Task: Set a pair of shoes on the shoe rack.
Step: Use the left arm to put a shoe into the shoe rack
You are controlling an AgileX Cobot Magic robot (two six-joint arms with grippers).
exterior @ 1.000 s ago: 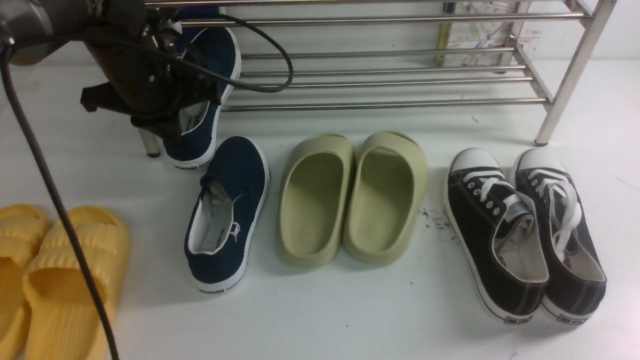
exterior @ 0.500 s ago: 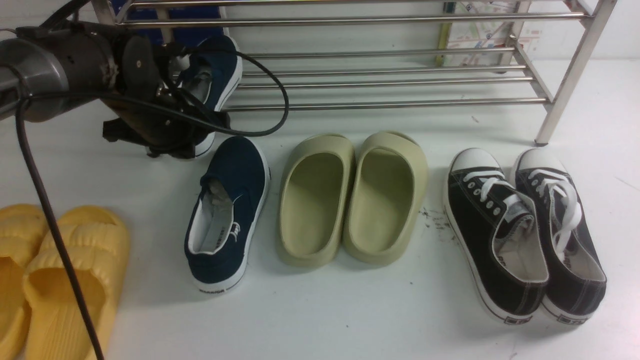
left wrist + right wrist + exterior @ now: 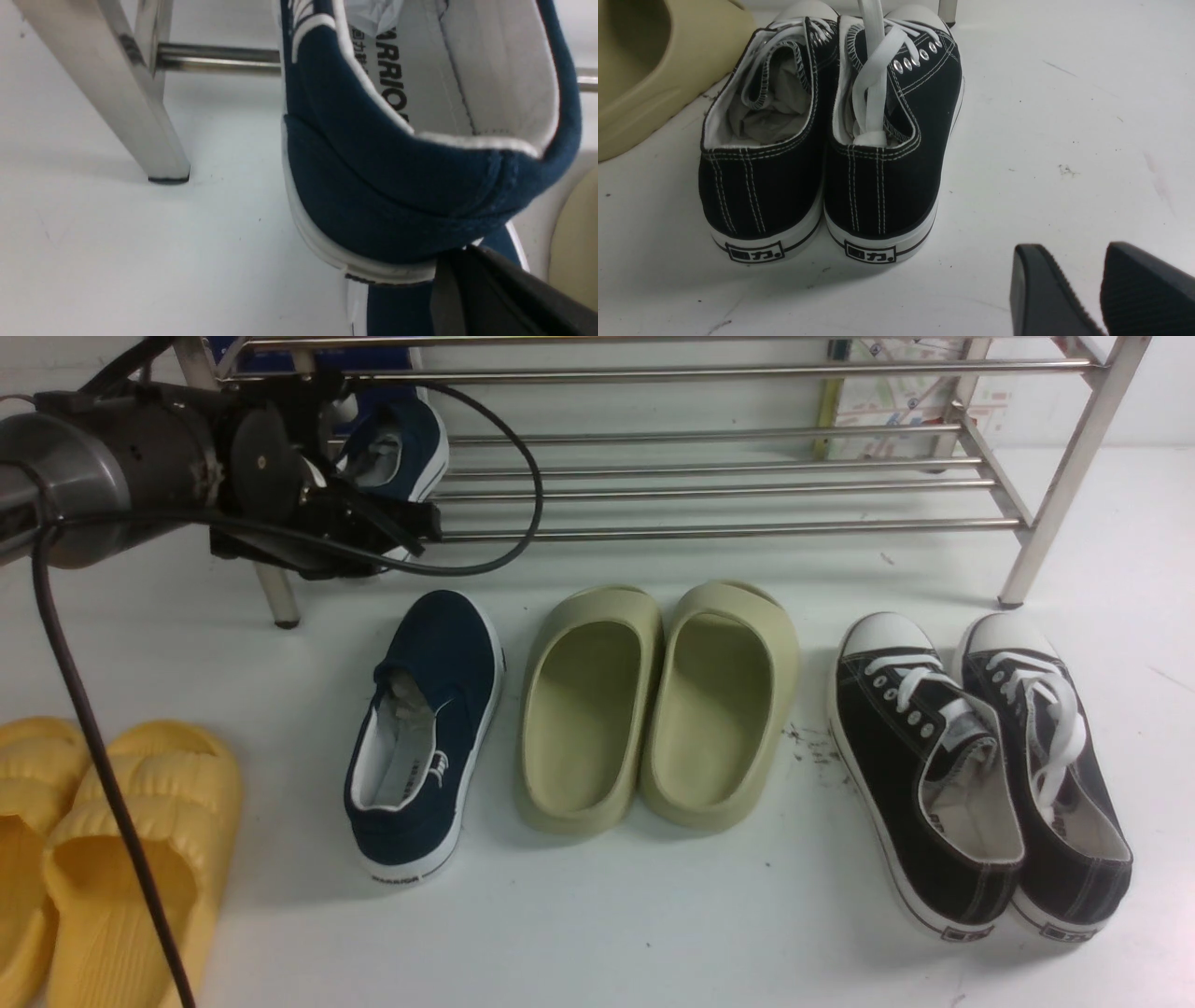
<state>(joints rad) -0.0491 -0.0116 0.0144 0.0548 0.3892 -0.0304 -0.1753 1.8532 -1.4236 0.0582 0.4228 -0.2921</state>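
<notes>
Clearance is dictating our push: we are pushing the shut left gripper point(image 3: 359, 499) against the heel of the navy slip-on point(image 3: 403, 448), angling its toe forward over the shoe rack point(image 3: 728, 532) rails just ahead, while its mate point(image 3: 425, 728) is lying on the floor behind and below the gripper.

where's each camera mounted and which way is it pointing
Front: between the arms, looking forward and down at the rack; the left arm shows upper left, pushing a navy shoe onto the rack.
Left wrist: on the left arm, looking past the left fingers at that shoe's heel and a rack leg.
Right wrist: on the right arm, looking at the black sneakers' heels; the parted right fingers show.
Shared: front and right wrist both show the sneakers; front and left wrist both show the navy shoe.
</notes>
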